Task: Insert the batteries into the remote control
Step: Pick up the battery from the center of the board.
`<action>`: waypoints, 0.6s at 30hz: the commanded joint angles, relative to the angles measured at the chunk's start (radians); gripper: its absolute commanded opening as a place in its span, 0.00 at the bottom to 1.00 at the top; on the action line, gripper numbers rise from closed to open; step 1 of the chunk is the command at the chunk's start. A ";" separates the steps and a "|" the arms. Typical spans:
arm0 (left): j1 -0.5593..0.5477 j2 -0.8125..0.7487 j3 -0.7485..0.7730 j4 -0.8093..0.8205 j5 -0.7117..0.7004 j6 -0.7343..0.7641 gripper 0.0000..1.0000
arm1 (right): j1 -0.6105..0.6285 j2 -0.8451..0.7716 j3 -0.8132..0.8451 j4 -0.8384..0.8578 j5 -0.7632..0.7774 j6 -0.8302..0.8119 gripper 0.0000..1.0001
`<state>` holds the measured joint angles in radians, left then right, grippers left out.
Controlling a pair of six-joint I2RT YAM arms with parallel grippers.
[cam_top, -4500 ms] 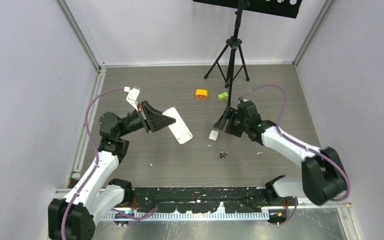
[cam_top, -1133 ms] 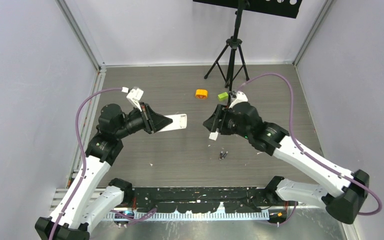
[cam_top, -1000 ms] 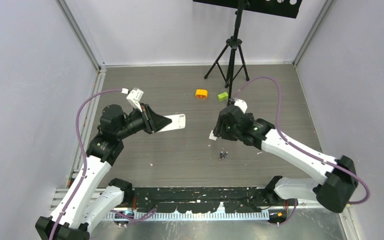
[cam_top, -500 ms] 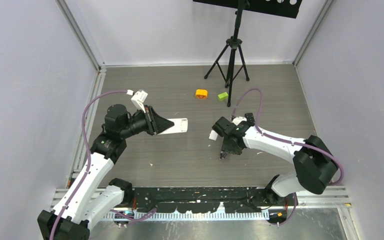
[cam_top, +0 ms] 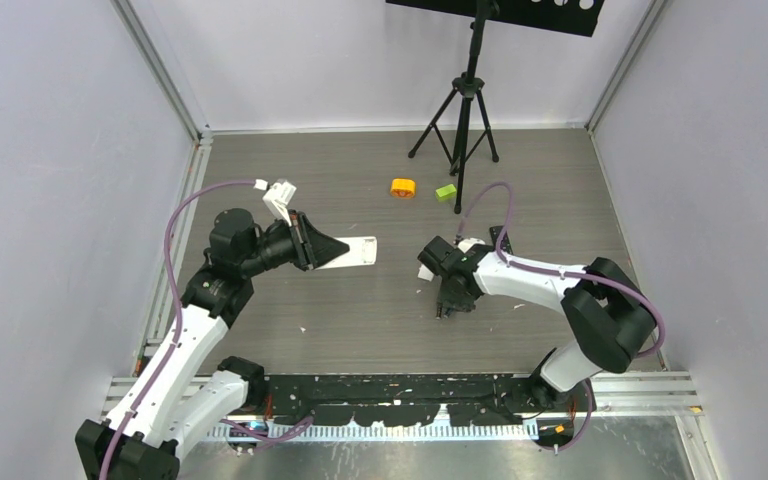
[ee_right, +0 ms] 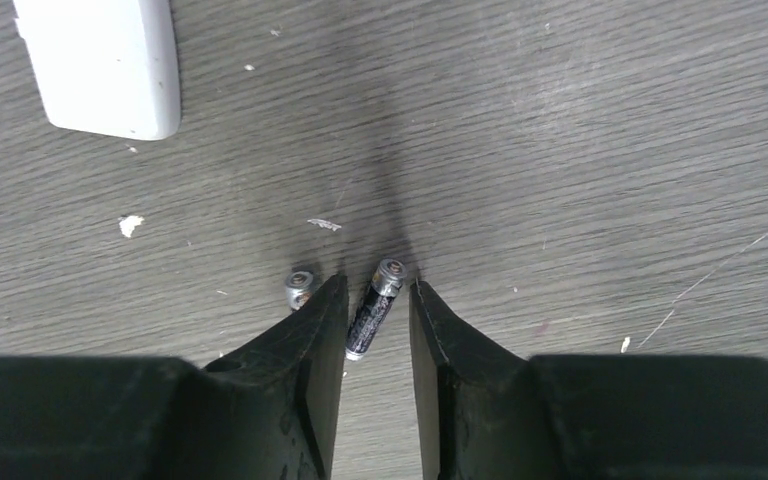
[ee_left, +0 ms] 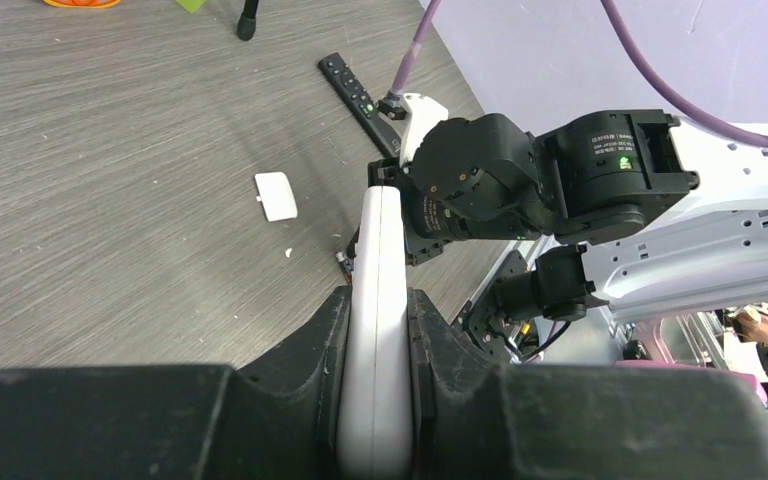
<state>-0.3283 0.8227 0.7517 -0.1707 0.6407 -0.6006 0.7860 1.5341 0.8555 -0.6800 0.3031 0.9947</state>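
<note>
My left gripper [cam_top: 322, 247] is shut on a white remote control [cam_top: 355, 252] and holds it above the table, pointing right. In the left wrist view the remote [ee_left: 382, 230] stands edge-up between the jaws of that gripper [ee_left: 378, 298]. My right gripper [cam_top: 447, 306] is low over the table, open. In the right wrist view its fingers [ee_right: 375, 290] straddle a dark grey battery [ee_right: 372, 310] lying on the table, with small gaps on both sides. A second battery [ee_right: 300, 288] lies just left of the left finger, partly hidden. The orange and green blocks are visible in the top view.
A white battery cover [cam_top: 426, 271] lies beside the right gripper, also in the right wrist view [ee_right: 100, 60]. An orange round block [cam_top: 403, 187] and a lime green block [cam_top: 446, 192] sit further back by a black tripod [cam_top: 463, 110]. A black remote [ee_left: 352, 90] lies on the table.
My right gripper swung down from above the white cover to the batteries and now straddles one. My left gripper turned the white remote and lowered it slightly, then held still.
</note>
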 commanded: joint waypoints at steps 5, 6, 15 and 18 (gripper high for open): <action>-0.002 -0.013 -0.007 0.062 0.021 -0.009 0.00 | -0.005 0.008 -0.043 0.060 0.017 0.047 0.26; -0.002 -0.014 -0.008 0.063 0.021 -0.011 0.00 | -0.007 0.010 -0.050 0.065 0.014 0.050 0.25; -0.002 -0.031 -0.032 0.091 0.033 -0.056 0.00 | 0.002 -0.092 -0.003 -0.035 0.171 0.038 0.04; -0.002 -0.036 -0.042 0.126 0.042 -0.082 0.00 | 0.034 -0.208 0.071 -0.070 0.292 -0.014 0.04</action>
<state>-0.3283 0.8116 0.7177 -0.1520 0.6495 -0.6456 0.7910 1.4830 0.8284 -0.6876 0.3859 1.0195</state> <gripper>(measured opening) 0.217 0.086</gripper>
